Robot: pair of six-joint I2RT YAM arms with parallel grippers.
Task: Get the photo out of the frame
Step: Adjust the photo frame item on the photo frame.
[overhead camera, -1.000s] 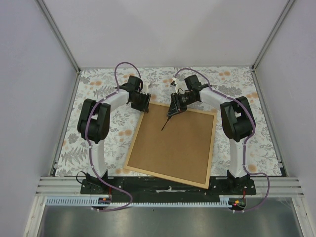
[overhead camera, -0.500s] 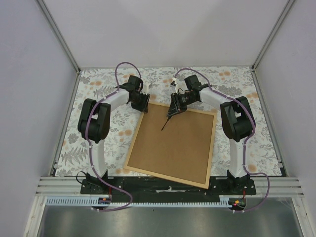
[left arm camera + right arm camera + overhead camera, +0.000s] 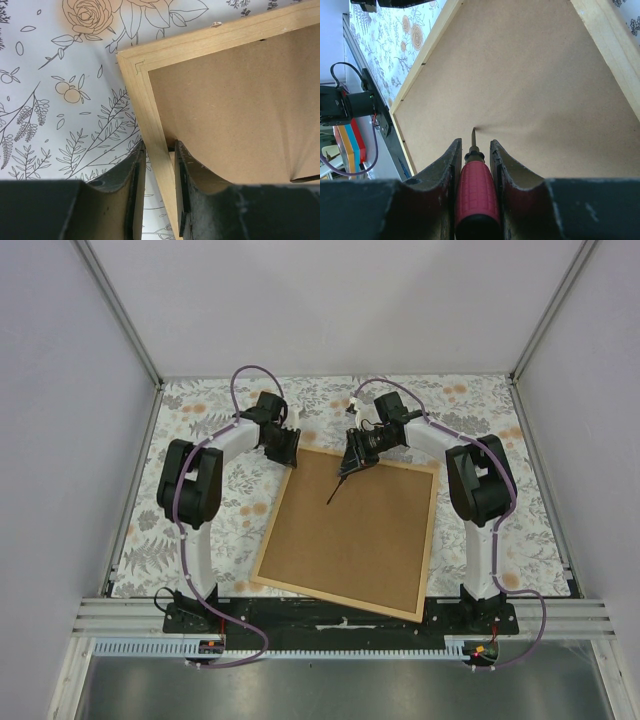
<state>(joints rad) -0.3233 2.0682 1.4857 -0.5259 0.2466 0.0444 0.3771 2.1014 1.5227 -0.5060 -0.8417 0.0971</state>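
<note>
Frame [image 3: 146, 120] lies back up and skewed on the floral cloth [image 3: 190, 540], its brown backing board [image 3: 350, 530] facing the camera (photo out of sight). Left gripper [image 3: 158, 147] is at the far-left corner, jaws astride the wooden strip and very close to it; can't tell if they pinch. Right gripper [image 3: 475, 142] is clamped on a red-handled screwdriver [image 3: 476, 195], tip at the board. Near corners sit close to the arm bases. Open cloth left and behind.
</note>
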